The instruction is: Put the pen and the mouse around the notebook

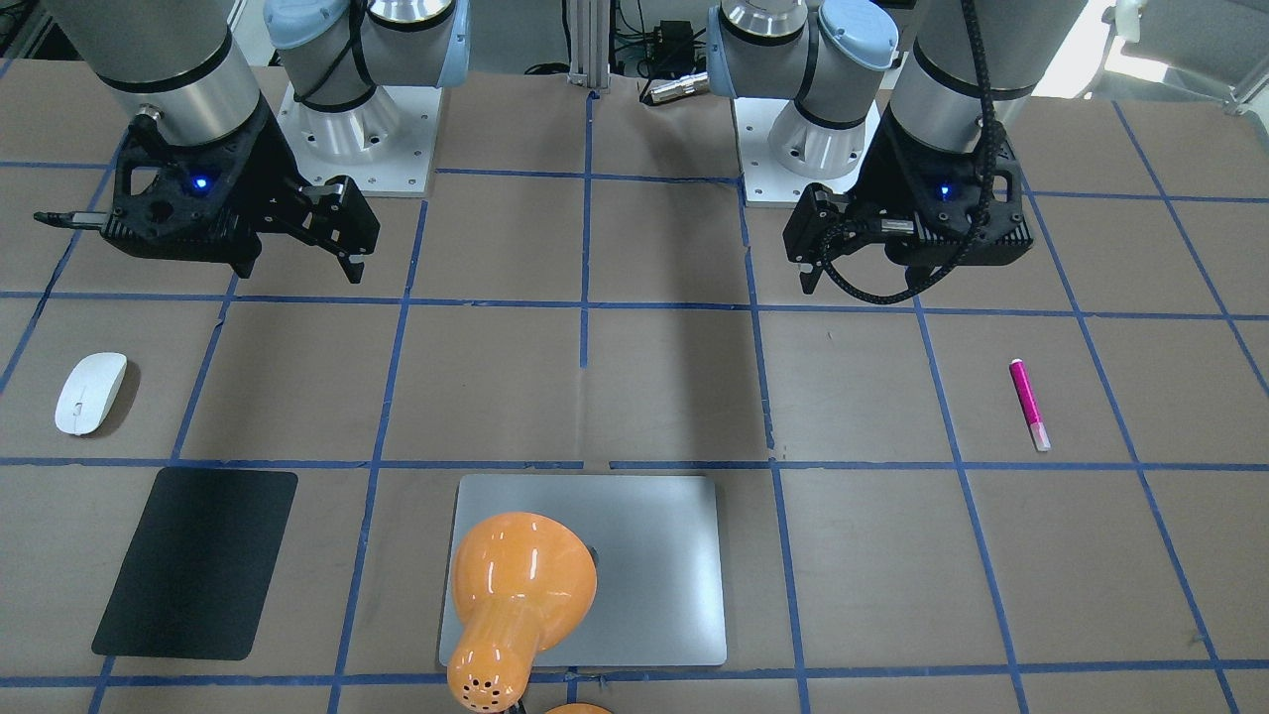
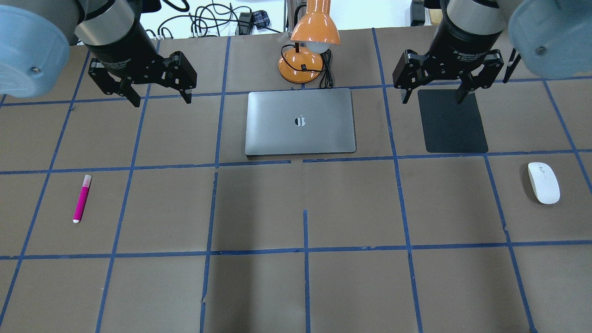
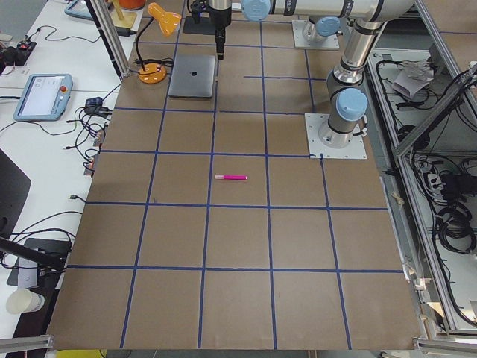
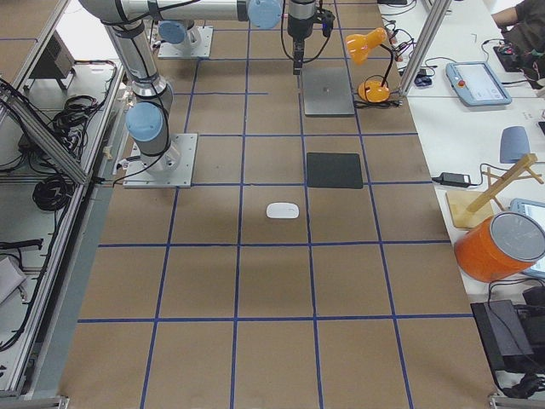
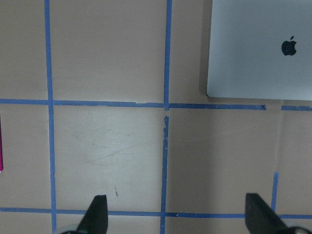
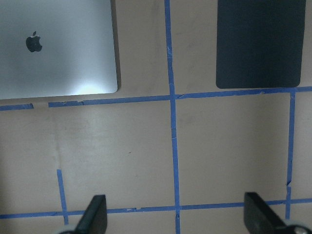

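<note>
The silver-grey notebook (image 2: pixel 300 121) lies shut at the far middle of the table, also seen at the notebook (image 1: pixel 654 595). The magenta pen (image 2: pixel 82 198) lies far out on the left side, and the white mouse (image 2: pixel 544 182) far out on the right. My left gripper (image 2: pixel 162 99) hangs open and empty above the table, left of the notebook. My right gripper (image 2: pixel 433 98) hangs open and empty to the notebook's right, short of the black mat. The left wrist view shows the notebook's corner (image 5: pixel 263 48) and a sliver of the pen (image 5: pixel 1 146).
A thin black mat (image 2: pixel 452 121) lies right of the notebook. An orange desk lamp (image 2: pixel 309 46) with its cable stands just behind the notebook, its shade over the lid. Blue tape lines grid the brown table. The arm bases (image 1: pixel 357 129) are bolted at the robot's side.
</note>
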`<state>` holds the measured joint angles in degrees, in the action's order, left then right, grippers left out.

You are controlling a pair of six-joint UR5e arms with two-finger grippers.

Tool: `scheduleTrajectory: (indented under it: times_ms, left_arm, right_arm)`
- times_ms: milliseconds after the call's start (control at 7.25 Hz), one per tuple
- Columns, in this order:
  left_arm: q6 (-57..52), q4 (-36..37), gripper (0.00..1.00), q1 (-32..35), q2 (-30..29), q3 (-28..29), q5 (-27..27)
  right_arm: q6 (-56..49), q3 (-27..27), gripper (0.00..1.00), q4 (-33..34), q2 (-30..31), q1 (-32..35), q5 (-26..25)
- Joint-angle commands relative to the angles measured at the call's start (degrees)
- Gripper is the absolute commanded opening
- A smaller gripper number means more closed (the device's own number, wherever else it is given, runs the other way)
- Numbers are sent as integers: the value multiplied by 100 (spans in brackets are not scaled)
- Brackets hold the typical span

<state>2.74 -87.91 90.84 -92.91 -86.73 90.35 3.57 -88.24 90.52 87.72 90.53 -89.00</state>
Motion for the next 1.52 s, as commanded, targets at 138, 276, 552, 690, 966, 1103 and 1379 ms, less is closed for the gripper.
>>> scheduleTrajectory:
  times_ms: [138,276,552,690,966,1103,1379]
  left_arm:
    - [165,-25,100,4,-16,68,-140]
    - [166,-42,100,4,-8,68,-105]
    - [157,-51,100,4,79,42,-131]
    - [61,-69,100,-31,246,-106,-131]
    - [-892,193,100,-555,186,-658,-88]
    - [-1307,560,100,-1403,64,-1079,-70]
    - [-3698,1699,100,-2715,89,-2194,-79]
  right_arm:
    - [-14,-44,100,9,-26,-9,-3]
    - [-23,-44,100,9,-27,-104,-38]
    - [-1147,-349,100,-262,-70,-996,-82]
    - [-1983,-883,100,328,-149,-1776,-30]
    - [-3235,-1930,100,2758,-726,-2947,-65]
    - [-3692,-2134,100,3552,-1060,-3353,-73]
    - [-4710,-2188,100,3657,-1607,-3785,-204]
